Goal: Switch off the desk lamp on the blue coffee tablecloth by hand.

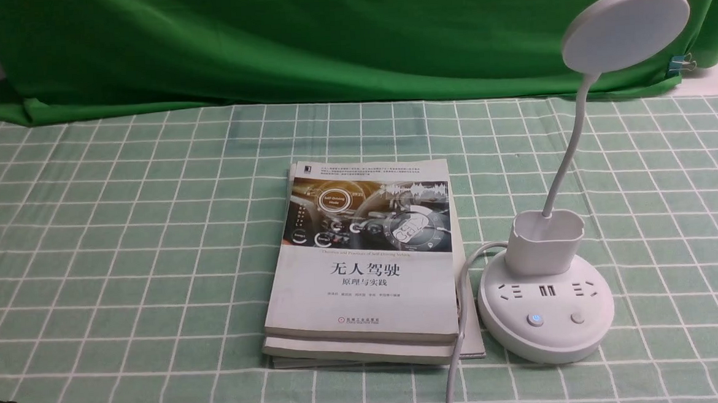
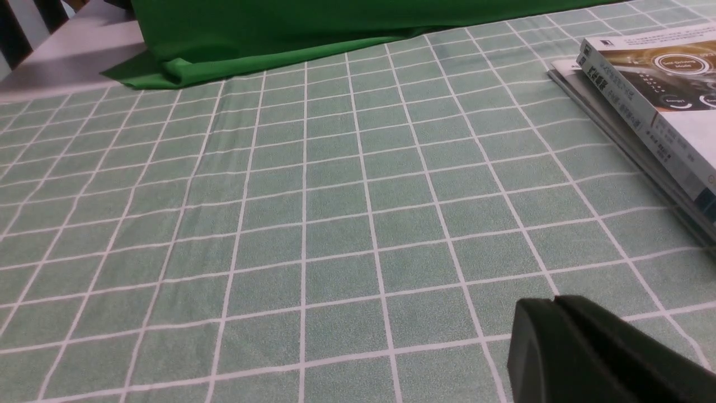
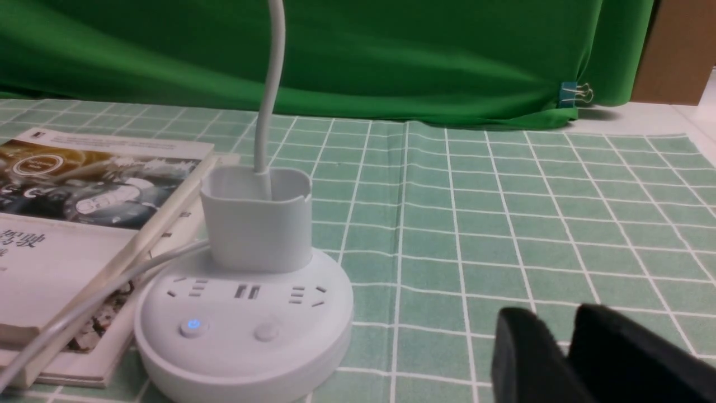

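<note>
We judge the desk lamp (image 1: 546, 314) light, rigid-based, top-heavy; press its lit button (image 3: 192, 326) straight down. Left end effector (image 2: 554, 305) closed; right end effector (image 3: 565, 336) slightly parted, empty.

You have a white lamp (image 1: 545, 290) all over, head, neck, cup and base alike, with one button (image 1: 535, 319) on the base ringed in blue and the other button (image 1: 578, 318) plain pale grey, and a white cord (image 1: 458, 343) leaving it. Your cloth (image 1: 122, 251) is pale green crossed by a white grid of squares, and the backdrop (image 1: 326, 37) behind it is plain deep green with a blue clip (image 1: 674, 64) at its edge. Your book (image 1: 362, 256) has a white cover with black characters under a brown and grey photo band, and both grippers, left gripper (image 2: 554, 305) and right gripper (image 3: 565, 330), are black.
</note>
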You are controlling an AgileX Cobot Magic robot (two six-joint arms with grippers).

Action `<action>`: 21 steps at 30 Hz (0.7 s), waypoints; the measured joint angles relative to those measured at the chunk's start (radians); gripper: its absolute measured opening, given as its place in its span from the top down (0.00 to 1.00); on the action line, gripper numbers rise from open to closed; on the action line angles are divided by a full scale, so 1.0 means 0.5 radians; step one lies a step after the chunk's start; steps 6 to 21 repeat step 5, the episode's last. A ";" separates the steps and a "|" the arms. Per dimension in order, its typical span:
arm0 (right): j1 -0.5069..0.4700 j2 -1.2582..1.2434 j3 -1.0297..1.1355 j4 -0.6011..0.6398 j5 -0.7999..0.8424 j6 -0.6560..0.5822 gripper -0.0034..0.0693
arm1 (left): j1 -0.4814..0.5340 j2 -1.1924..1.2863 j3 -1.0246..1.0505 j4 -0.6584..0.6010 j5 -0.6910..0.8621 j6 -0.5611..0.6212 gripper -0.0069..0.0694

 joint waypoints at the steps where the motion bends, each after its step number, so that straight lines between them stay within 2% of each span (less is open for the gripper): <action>1: 0.000 0.000 0.000 0.000 0.000 0.000 0.74 | 0.000 0.000 0.000 0.000 0.000 0.000 0.91; 21: 0.000 0.000 0.000 0.000 0.000 0.000 0.72 | 0.000 0.000 0.000 0.000 0.000 0.000 0.91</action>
